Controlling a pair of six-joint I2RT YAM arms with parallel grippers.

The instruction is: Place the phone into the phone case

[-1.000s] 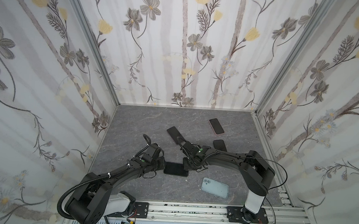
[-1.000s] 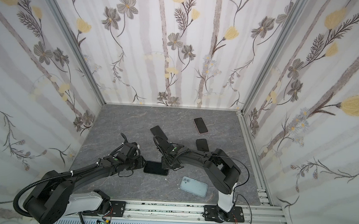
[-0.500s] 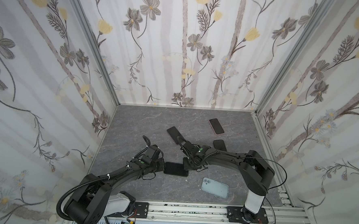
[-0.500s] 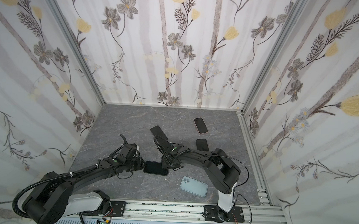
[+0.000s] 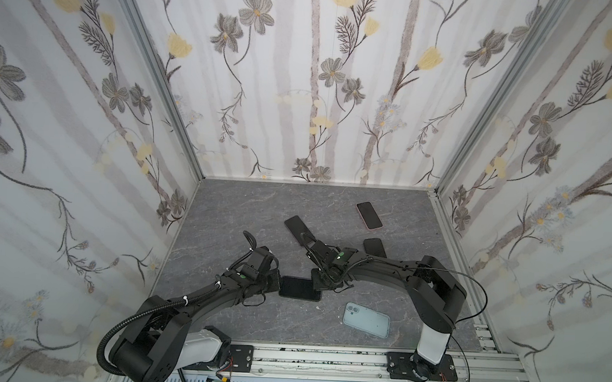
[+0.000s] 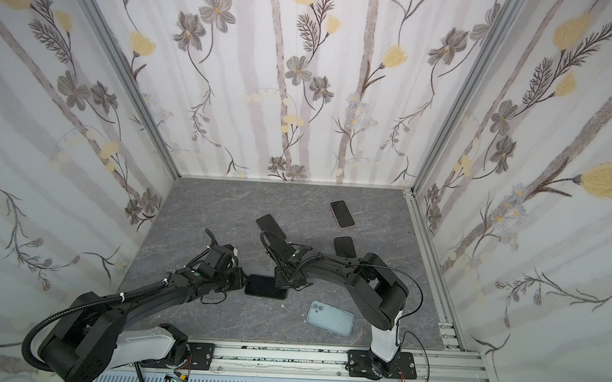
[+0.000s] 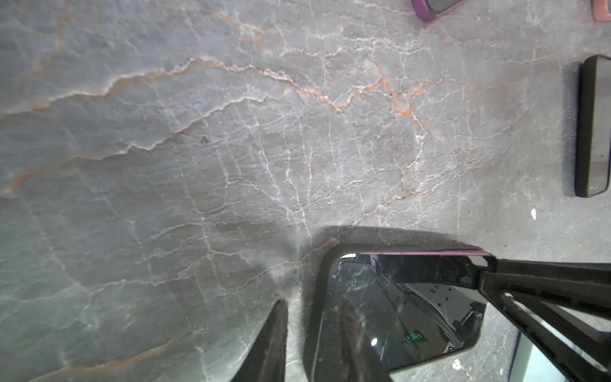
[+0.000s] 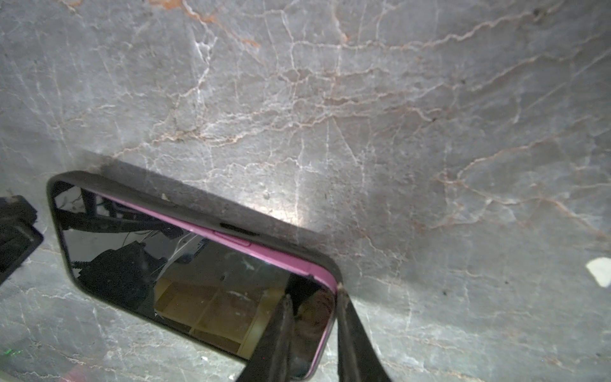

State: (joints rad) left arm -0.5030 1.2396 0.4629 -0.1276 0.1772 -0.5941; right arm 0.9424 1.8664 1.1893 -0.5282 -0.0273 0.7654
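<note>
While left fingers sit parted, one on phone, one on counter, gripping nothing, right fingers straddle phone corner, can't tell if pinching. Phone rests in black case, pink edge showing, mid-counter toward front edge.

We see both top views bright and evenly, diffusely lit, with only soft shadows under the black robot arms on the grey veined stone-look counter. Our wrist views are dimmer and grainier; a pale glare patch sits beside the glossy black-screened phone, whose screen mirrors its surroundings.
</note>
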